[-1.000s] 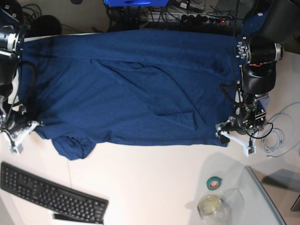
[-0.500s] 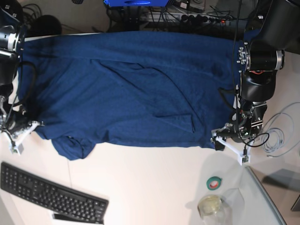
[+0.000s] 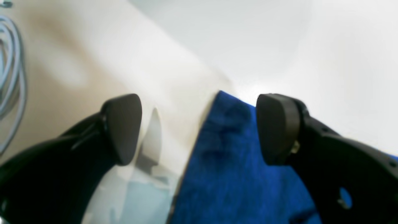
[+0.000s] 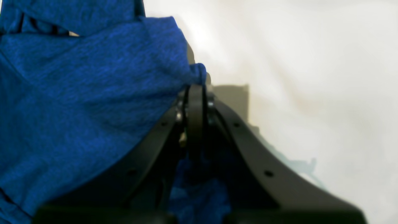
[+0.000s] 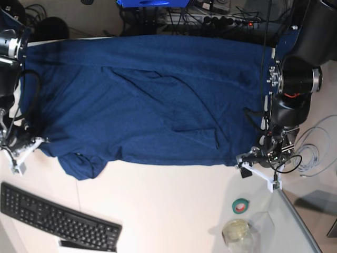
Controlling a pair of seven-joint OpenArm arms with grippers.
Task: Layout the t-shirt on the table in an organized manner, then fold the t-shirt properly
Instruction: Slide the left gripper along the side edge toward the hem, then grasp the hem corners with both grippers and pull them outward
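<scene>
The dark navy t-shirt (image 5: pixel 152 100) lies spread wide across the white table (image 5: pixel 168 205), with creases in its middle and a bunched sleeve at the lower left. My left gripper (image 5: pixel 257 173) hovers open at the shirt's lower right corner. In the left wrist view this gripper (image 3: pixel 199 127) has its black pads wide apart, and the t-shirt (image 3: pixel 224 155) corner lies between them on the table (image 3: pixel 279 46). My right gripper (image 5: pixel 38 141) is shut on the shirt's left edge. The right wrist view shows that gripper (image 4: pixel 196 93) pinching a fold of the t-shirt (image 4: pixel 77 93).
A black keyboard (image 5: pixel 58 216) lies at the front left. A green tape roll (image 5: pixel 240 205) and a clear jar (image 5: pixel 237 231) sit at the front right, beside a glass sheet (image 5: pixel 295 226). A grey cable coil (image 5: pixel 313 153) lies right of my left arm.
My left arm has shifted toward the table's front and slightly left, staying open over the shirt's lower right corner. The right arm has not moved, but the shirt's lower right corner has shifted slightly left.
</scene>
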